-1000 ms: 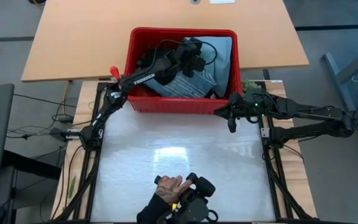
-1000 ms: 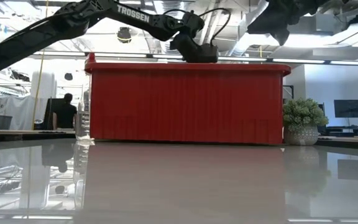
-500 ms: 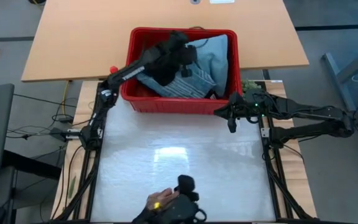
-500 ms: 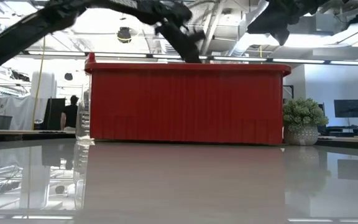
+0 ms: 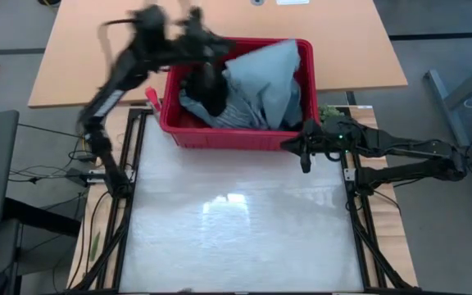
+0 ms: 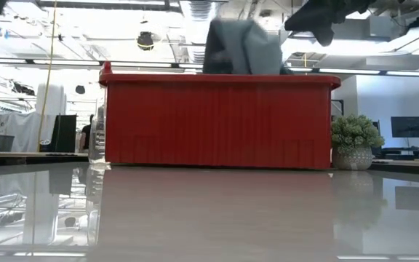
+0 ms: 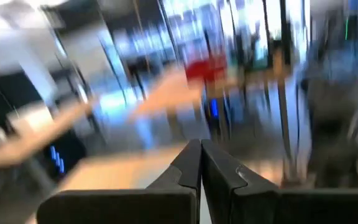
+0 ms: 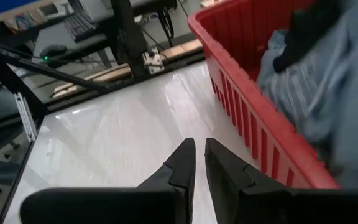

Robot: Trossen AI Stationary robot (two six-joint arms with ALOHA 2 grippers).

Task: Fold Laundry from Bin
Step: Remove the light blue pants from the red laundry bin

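Right gripper point(image 5: 304, 158), nearest item: it hangs over the white glossy desk point(image 5: 236, 238) close to that desk's far right corner, just off the front right corner of the red rectangular plastic bin point(image 5: 236, 141). In its wrist view the claw is all but closed, a thin slit between the fingers and nothing in it.

The bin stands at the middle of the desk's far edge. All the laundry lies inside it. A blue-white striped garment point(image 5: 238, 116) sits low against the front wall, a black garment point(image 5: 211, 90) is toward the left wall, and a light blue-grey cloth garment point(image 5: 270, 70) is heaped over the right half, with its crest above the rim in the low view.

Left gripper point(image 7: 200, 144): the arm is blurred, high over the bin's far left corner and the bare wooden tabletop point(image 5: 97, 65) beyond. Its claw is pressed fully closed, and its wrist view shows no cloth in it.

Handling, as a judgement: the garments look light, limp and tangled. They should drape and stretch when lifted and drag their neighbours along, but they are not fragile. The raised fold of the blue-grey garment seems the best hold. A pinch through a doubled edge or seam is likely firmer than one on a single layer, which may slip
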